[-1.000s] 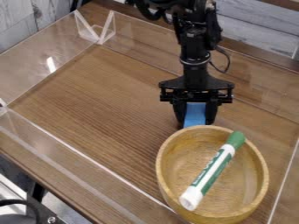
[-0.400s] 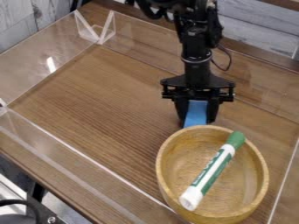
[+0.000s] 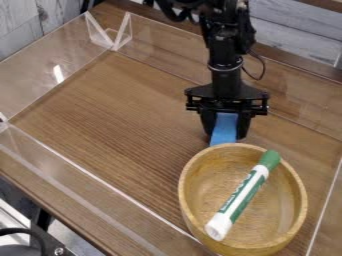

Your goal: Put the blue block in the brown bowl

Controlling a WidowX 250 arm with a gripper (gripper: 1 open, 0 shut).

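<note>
The blue block stands between the two black fingers of my gripper, which is shut on it just above the wooden table. It hangs right behind the far rim of the brown bowl, a wide shallow bowl of light wood at the front right. Inside the bowl lies a white marker with a green cap. The block's lower end is close to the bowl's rim; whether it still touches the table is unclear.
Clear plastic walls fence the wooden table on the left and front. A small clear stand sits at the back left. The arm rises from the gripper toward the back.
The gripper and the blue block have risen very slightly; otherwise nothing has moved.
</note>
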